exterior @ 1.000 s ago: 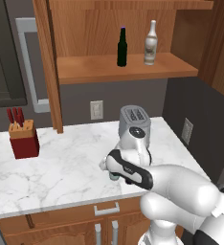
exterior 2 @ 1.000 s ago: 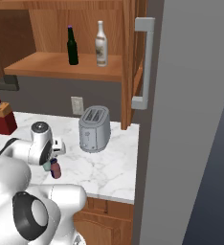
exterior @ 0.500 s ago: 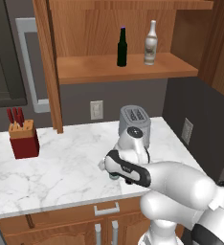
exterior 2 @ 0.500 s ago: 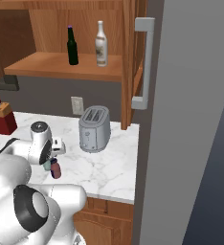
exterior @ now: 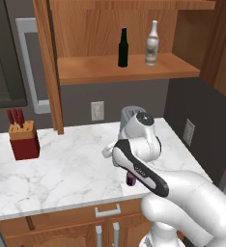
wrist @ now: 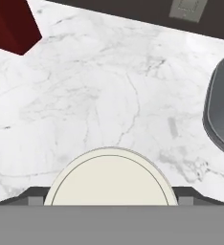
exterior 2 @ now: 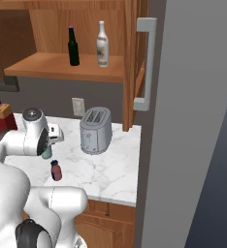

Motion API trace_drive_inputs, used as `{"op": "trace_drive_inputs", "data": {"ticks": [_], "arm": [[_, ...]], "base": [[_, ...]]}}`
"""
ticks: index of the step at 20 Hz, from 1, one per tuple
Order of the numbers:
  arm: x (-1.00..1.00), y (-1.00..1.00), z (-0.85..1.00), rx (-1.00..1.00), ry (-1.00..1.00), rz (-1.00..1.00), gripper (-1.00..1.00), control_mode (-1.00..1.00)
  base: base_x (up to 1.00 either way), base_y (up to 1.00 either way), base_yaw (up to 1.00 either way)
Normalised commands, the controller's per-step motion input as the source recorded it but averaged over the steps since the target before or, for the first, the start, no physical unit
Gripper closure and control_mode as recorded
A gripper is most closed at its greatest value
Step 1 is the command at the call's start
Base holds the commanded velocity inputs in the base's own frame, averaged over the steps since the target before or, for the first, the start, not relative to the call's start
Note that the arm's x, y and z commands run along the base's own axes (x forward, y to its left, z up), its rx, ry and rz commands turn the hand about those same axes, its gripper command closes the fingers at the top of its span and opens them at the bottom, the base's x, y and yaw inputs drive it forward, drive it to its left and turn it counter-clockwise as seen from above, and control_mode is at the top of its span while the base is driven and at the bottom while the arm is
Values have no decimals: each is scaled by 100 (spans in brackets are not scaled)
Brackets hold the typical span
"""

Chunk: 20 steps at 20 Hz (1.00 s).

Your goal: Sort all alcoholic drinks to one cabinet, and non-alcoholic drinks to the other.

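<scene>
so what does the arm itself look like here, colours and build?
Glossy white rounded shells on the arm, fat tubular links. A black band runs along the forearm link. Round dark grey joint caps, one on the wrist and one low on the base. No cables visible.

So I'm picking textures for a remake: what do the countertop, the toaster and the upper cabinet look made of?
Countertop: polished white marble, judging by its grey veins and soft sheen. Toaster: brushed grey metal by its look, though coated plastic is possible, with dark slots on top. Upper cabinet: warm brown wood with visible grain and a satin finish.
</scene>
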Motion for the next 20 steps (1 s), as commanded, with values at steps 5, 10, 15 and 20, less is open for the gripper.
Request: {"op": "trace_drive_inputs", "data": {"ticks": [5,10,15,20], "arm": [[-26,-7,100,0,-3,0,100,-100],[-23,-15,100,0,-2,-1,100,-100],[-44,-44,59,1,-3,0,100,-100],[-66,-9,24,0,-1,0,100,-100]], "base": [[0,0,0],[0,0,0],[0,0,0],[0,0,0]]}}
